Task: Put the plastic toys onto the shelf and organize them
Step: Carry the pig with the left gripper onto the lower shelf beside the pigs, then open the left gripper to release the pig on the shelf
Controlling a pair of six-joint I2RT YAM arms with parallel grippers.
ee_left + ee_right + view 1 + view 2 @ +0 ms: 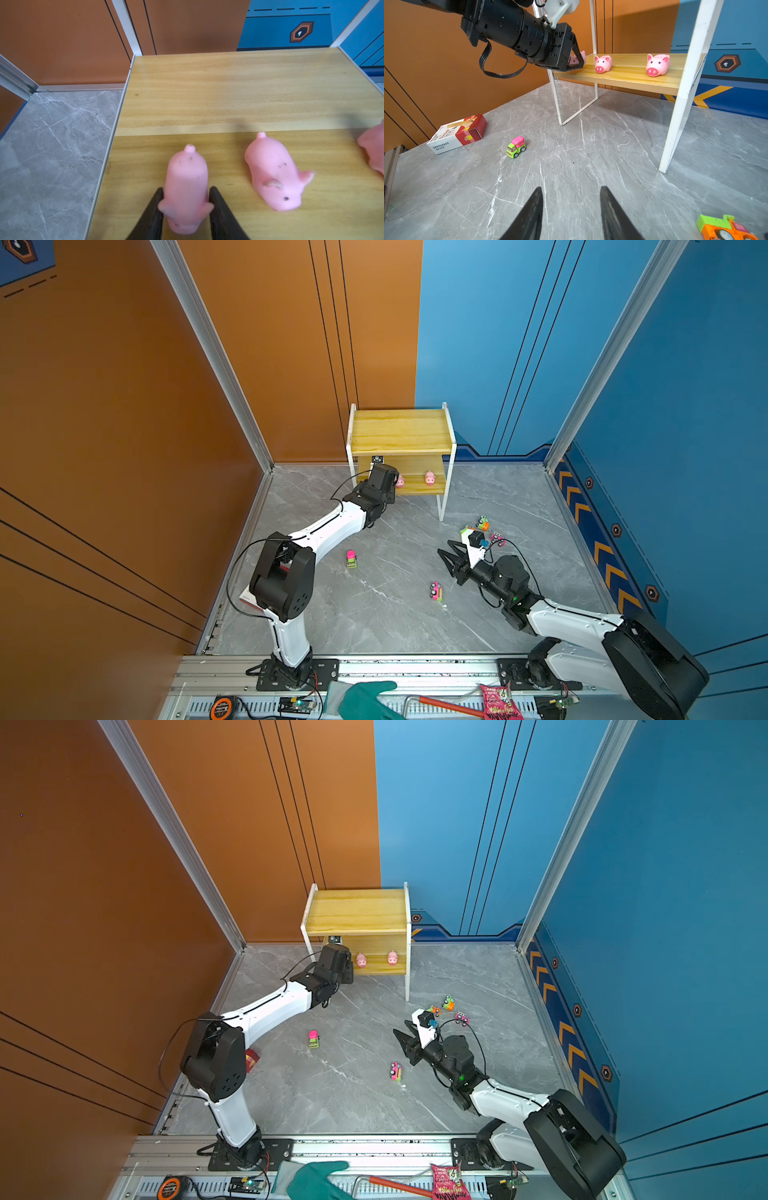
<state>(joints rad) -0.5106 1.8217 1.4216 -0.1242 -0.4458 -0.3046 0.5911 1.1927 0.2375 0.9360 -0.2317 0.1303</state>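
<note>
Pig sits at the shelf's lower left end between the left gripper's jaws, grip uncertain; best to spread wide, then retreat straight; right gripper gapes empty.

Matt pink plastic pigs are sitting on smooth wood-grain board, along the front edge of the shelf.

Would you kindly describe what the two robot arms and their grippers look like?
The left arm and right arm have white links and black joint housings, with thin black cables looped outside. The left gripper and right gripper are black, each with two tapered, pointed fingers.
</note>
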